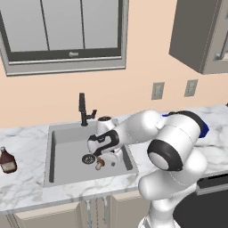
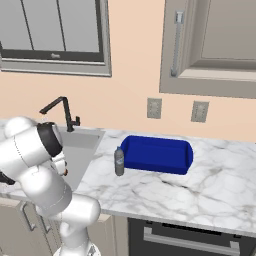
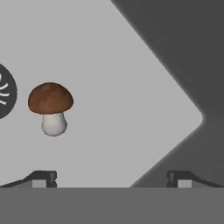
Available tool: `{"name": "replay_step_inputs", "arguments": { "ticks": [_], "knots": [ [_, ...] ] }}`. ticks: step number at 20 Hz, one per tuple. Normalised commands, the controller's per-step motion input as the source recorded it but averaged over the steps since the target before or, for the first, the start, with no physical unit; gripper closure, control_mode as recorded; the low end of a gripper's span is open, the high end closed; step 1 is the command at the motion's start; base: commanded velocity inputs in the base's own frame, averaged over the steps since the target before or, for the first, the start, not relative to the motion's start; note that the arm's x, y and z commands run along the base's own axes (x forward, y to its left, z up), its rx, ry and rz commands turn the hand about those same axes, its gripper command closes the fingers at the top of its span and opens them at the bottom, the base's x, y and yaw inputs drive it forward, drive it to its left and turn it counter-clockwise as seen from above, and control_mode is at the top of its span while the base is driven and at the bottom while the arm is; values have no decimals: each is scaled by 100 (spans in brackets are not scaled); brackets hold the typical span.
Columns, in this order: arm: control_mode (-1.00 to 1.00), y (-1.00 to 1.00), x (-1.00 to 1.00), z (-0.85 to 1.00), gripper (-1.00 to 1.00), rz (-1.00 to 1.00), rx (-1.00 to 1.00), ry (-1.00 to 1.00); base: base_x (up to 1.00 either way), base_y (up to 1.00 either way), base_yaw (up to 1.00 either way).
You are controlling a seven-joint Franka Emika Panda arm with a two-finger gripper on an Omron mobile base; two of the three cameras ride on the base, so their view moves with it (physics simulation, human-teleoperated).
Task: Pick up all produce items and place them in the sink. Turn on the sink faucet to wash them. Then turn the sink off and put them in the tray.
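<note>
A small mushroom (image 3: 50, 107) with a brown cap and pale stem lies on the floor of the grey sink (image 1: 62, 147), right beside the round dark drain (image 3: 4, 91). In the left base view the mushroom (image 1: 99, 164) sits just right of the drain (image 1: 88, 159). My gripper (image 3: 113, 179) hangs low inside the basin, open and holding nothing, and the mushroom is off to the left of its fingertips (image 3: 43, 178). The black faucet (image 1: 82, 109) stands at the back rim of the sink. On the counter to the right of the sink rests the blue tray (image 2: 157, 154).
A dark brown glass bottle (image 1: 6, 160) stands on the marble left of the sink. A grey bottle (image 2: 119, 161) stands between the sink and the tray. The sink's sloped walls (image 3: 175, 65) rise close on the gripper's right side.
</note>
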Motion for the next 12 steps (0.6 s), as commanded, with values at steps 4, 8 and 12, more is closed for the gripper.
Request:
{"name": "replay_step_inputs", "arguments": {
  "ticks": [4,8,12],
  "knots": [
    [-100,2,6,-18,-100,0,-1,0,0,0,0],
    [-100,1,8,-15,-100,0,0,0,0,0,0],
    [-100,3,11,-13,-100,0,0,0,0,0,0]
  ]
}}
